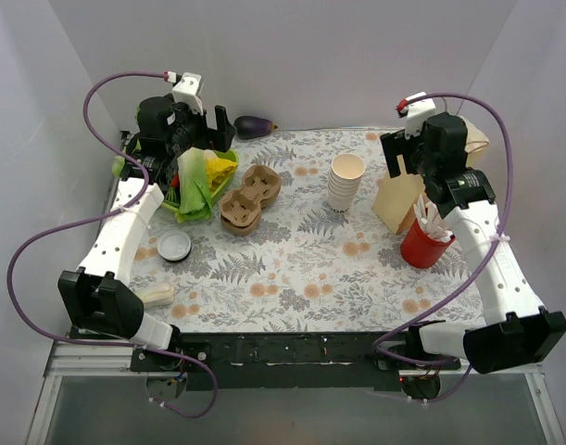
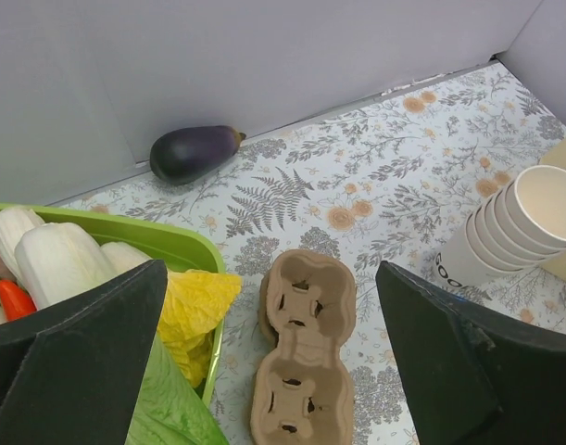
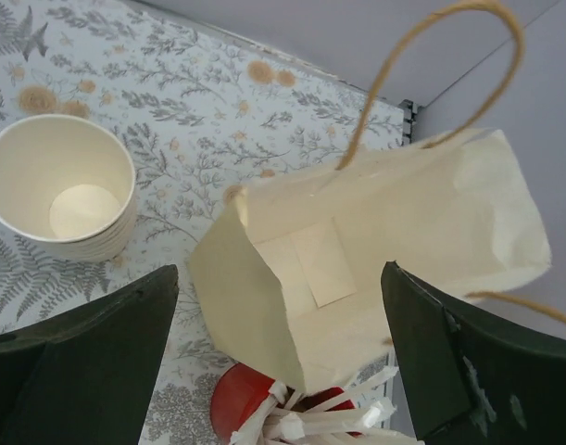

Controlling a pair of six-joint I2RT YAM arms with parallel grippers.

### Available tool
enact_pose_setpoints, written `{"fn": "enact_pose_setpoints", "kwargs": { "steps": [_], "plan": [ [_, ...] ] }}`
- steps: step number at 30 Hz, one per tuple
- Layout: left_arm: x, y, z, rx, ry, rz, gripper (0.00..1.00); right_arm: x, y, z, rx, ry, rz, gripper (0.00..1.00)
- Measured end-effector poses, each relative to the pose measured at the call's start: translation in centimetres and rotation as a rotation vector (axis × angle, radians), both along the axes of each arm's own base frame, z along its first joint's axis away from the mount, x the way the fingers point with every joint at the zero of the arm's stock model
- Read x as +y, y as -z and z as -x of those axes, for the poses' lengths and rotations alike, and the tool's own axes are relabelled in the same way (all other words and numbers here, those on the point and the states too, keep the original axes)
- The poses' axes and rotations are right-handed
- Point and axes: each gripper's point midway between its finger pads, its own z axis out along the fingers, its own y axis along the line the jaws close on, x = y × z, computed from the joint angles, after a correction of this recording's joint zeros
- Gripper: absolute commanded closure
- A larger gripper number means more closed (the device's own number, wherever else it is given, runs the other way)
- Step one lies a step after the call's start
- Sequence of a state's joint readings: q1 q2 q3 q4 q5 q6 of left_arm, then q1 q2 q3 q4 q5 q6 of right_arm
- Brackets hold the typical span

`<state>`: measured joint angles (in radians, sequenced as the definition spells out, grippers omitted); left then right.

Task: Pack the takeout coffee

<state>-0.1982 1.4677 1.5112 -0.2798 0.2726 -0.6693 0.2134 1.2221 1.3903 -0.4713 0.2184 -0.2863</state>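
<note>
Overhead, at the upper left, the left pincer (image 2: 269, 269) hangs released, its jaws wide with nothing between them, above a green basket (image 2: 171, 243) of vegetables. An eggplant (image 2: 194, 151) lies by the back wall. Lower, left of centre, loose white cup lids lie on the table (image 1: 292, 278), well apart from both pincers. Mid-frame come a pulp cup carrier (image 1: 249, 198), then a stack of lidless cups (image 1: 345, 181). At the upper right the right pincer (image 3: 279, 269) is likewise released, over a paper bag (image 3: 403, 222) just beside a red cup of straws (image 1: 426, 243).
</note>
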Motion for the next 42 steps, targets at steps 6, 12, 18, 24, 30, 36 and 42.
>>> {"fn": "enact_pose_setpoints", "kwargs": {
  "steps": [6, 12, 18, 24, 30, 36, 42],
  "plan": [
    [-0.7, 1.5, 0.5, 0.036, 0.046, 0.002, 0.02, 3.6, 2.8, -0.4, 0.098, -0.195, 0.053, 0.08],
    [-0.7, 4.8, 0.9, 0.132, 0.028, 0.025, 0.02, 11.0, 2.2, 0.9, 0.133, -0.609, 0.018, 0.31],
    [-1.3, 5.7, 1.7, 0.172, 0.065, 0.049, 0.02, 17.3, 5.4, -0.3, 0.261, -0.845, -0.038, 0.25],
    [-1.4, 5.7, 3.1, 0.174, 0.088, 0.057, 0.02, 19.7, 11.9, -2.6, 0.479, -0.868, -0.013, 0.35],
    [-1.2, 4.6, 4.5, 0.142, 0.095, 0.06, 0.02, 19.9, 13.0, -4.3, 0.507, -0.835, 0.001, 0.37],
    [-1.3, 4.5, 4.8, 0.142, 0.109, 0.065, 0.02, 19.7, 12.7, -4.0, 0.512, -0.818, -0.001, 0.37],
    [-1.5, 4.6, 4.9, 0.149, 0.122, 0.075, 0.02, 19.7, 10.1, -3.2, 0.463, -0.824, -0.024, 0.4]
  ]
}}
